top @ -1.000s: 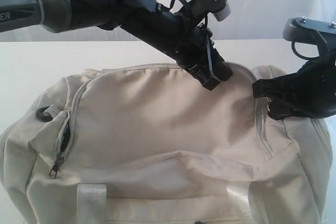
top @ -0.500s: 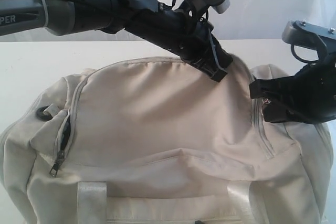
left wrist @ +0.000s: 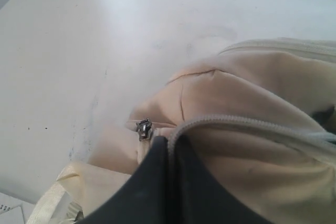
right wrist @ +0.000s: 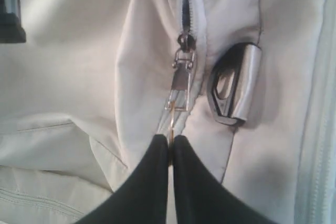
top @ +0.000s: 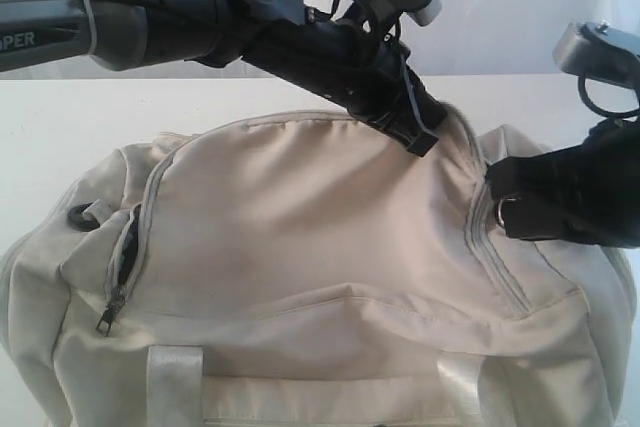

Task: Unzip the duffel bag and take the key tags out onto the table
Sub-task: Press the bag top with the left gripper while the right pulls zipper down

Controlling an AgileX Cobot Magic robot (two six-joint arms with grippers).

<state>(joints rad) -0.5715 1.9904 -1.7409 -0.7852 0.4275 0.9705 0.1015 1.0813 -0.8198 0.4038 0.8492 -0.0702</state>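
The far top of the duffel bag (top: 300, 237) (on the counter (top: 60, 117)) is now clamped and raised by the left fingers (left wrist: 147, 192); its zipper pull (right wrist: 180, 85) is pinched by the right fingers (right wrist: 149, 182), ready for unzipping.

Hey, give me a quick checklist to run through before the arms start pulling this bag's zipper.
1. Right gripper shut on the zipper pull: ok.
2. Left gripper pinching the duffel bag's top fabric: ok.
3. Zipper open enough to reach inside: not ok.
4. Key tags in sight: not ok, none visible.
5. Bare table beside the bag: ok.
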